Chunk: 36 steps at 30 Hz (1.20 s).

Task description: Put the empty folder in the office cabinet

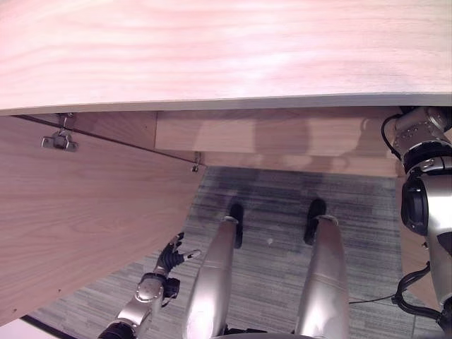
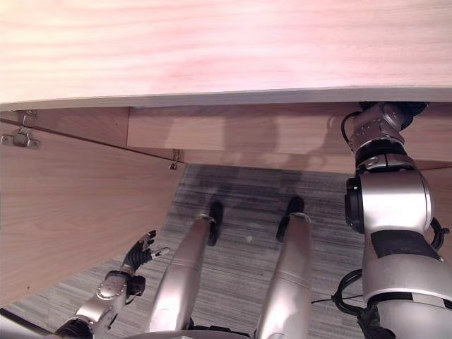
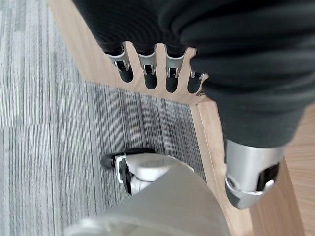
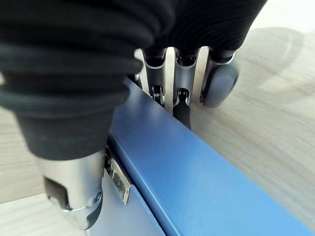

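At the far left of the head views stands one open cabinet door (image 1: 78,226), a broad pale-wood panel swung out toward the robot, with two metal hinges showing along its upper edge, one (image 1: 59,141) at the left and one (image 1: 195,167) further right. The left hand (image 1: 171,256) hangs low beside this door, just off its inner face, above the grey striped carpet (image 1: 275,191). Its fingers are loosely spread and hold nothing; in its own wrist view the fingers (image 3: 146,66) lie in a row near the edge of the wooden panel (image 3: 98,64), and whether they touch it cannot be told.

Across the top runs the cabinet top (image 1: 226,49), a single wide wooden slab, with the shadowed opening of the cabinet (image 1: 275,134) under it.

To the right, the right arm reaches up under the slab into that opening. In the right wrist view the right hand (image 4: 98,142) is open around one blue folder (image 4: 197,182): the thumb is beside the near face, the fingers (image 4: 179,93) are straight and spread on the far side. The folder stands on edge against a pale wooden surface (image 4: 266,113).
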Tool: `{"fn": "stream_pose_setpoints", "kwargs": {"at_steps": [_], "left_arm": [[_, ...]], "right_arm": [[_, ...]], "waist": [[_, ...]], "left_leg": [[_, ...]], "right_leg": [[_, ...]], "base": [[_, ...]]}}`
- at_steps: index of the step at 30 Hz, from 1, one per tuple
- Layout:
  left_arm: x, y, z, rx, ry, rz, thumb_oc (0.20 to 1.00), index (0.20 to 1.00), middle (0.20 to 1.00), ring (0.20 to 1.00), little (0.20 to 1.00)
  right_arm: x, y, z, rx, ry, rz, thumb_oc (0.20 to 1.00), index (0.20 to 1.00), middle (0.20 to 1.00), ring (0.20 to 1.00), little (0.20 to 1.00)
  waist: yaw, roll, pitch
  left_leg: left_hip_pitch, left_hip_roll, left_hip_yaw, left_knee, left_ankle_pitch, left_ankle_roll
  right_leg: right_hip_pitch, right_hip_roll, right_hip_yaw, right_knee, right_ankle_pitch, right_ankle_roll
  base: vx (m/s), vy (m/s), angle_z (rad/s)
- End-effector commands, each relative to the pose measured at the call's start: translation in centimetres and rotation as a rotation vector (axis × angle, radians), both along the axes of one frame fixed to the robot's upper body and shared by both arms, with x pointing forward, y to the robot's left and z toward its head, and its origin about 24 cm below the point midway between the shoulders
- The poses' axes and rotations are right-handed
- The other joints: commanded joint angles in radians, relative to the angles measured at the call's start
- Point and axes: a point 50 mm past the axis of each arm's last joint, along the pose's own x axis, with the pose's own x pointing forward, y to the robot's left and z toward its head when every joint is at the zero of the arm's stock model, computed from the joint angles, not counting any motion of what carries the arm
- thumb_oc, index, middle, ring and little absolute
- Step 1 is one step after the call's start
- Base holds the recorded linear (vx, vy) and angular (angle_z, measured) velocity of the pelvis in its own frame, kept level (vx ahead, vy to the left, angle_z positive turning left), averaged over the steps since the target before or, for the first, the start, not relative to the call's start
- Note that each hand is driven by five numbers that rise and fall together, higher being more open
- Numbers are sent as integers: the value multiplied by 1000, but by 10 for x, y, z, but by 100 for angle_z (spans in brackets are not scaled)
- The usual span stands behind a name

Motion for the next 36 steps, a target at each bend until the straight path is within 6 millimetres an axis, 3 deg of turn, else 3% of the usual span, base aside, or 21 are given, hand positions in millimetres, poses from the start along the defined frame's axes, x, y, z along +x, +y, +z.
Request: {"fn": "stream_pose_setpoints", "kwargs": {"at_steps": [1, 4, 8, 18, 22, 27, 31, 33, 36], "left_arm": [[12, 12, 9, 14, -50, 41, 1000, 1000, 1000, 1000, 1000], [13, 13, 9, -8, -50, 55, 1000, 1000, 1000, 1000, 1000], [17, 12, 10, -38, -51, 64, 1000, 1000, 1000, 1000, 1000], [15, 18, 8, -56, -34, 90, 1000, 1000, 1000, 1000, 1000], [13, 23, 8, -51, -29, 90, 1000, 1000, 1000, 1000, 1000], [9, 27, 10, -54, -32, 68, 1000, 1000, 1000, 1000, 1000], [4, 29, 10, -55, -22, 43, 1000, 1000, 1000, 1000, 1000], [3, 30, 11, -59, -21, 33, 1000, 1000, 1000, 1000, 1000], [4, 31, 12, -64, -25, 23, 1000, 1000, 1000, 1000, 1000]], "right_arm": [[-4, 13, -71, 242, 98, 26, 1000, 1000, 1000, 1000, 1000], [-1, 19, -77, 244, 60, 54, 1000, 1000, 1000, 1000, 1000], [-6, 23, -102, 273, 41, 81, 1000, 1000, 1000, 1000, 1000], [-7, 15, -96, 242, 3, 99, 1000, 1000, 1000, 1000, 1000], [-2, 8, -67, 184, -65, 104, 1000, 1000, 1000, 1000, 1000], [3, -1, 3, 40, -222, 125, 1000, 1000, 1000, 1000, 1000], [-1, -6, 48, -80, -311, 130, 1000, 1000, 1000, 1000, 1000], [-5, -10, 61, -131, -320, 125, 1000, 1000, 1000, 1000, 1000], [-4, -8, 65, -184, -313, 149, 1000, 1000, 1000, 1000, 1000]], "waist": [[19, 31, 101], [17, 29, 104], [11, 29, 113], [12, 31, 110], [18, 32, 105], [35, 32, 93], [46, 28, 83], [51, 27, 79], [53, 21, 79]], "left_leg": [[53, 9, 3, -22, -98, 12], [61, 11, 2, -35, -94, 12], [66, 13, -4, -65, -83, 13], [68, 13, -4, -74, -76, 12], [69, 13, -6, -71, -75, 11], [67, 12, -7, -66, -73, 8], [74, 13, -11, -81, -64, 6], [80, 13, -15, -90, -58, 5], [90, 14, -20, -102, -54, 5]], "right_leg": [[111, 13, -33, 76, -224, 3], [114, 17, -33, 69, -221, 4], [118, 21, -37, 40, -206, 9], [120, 18, -38, 34, -200, 13], [122, 16, -42, 39, -201, 13], [124, 12, -43, 42, -198, 15], [134, 9, -46, 31, -193, 18], [142, 7, -48, 22, -187, 20], [150, 6, -49, 13, -184, 21]], "base": [[0, 0, 0], [0, 0, 0], [-3, -12, -4], [-1, -1, -1], [0, 0, 0], [5, -11, 3], [0, 0, 0], [0, 0, 0], [0, 0, 0]]}}
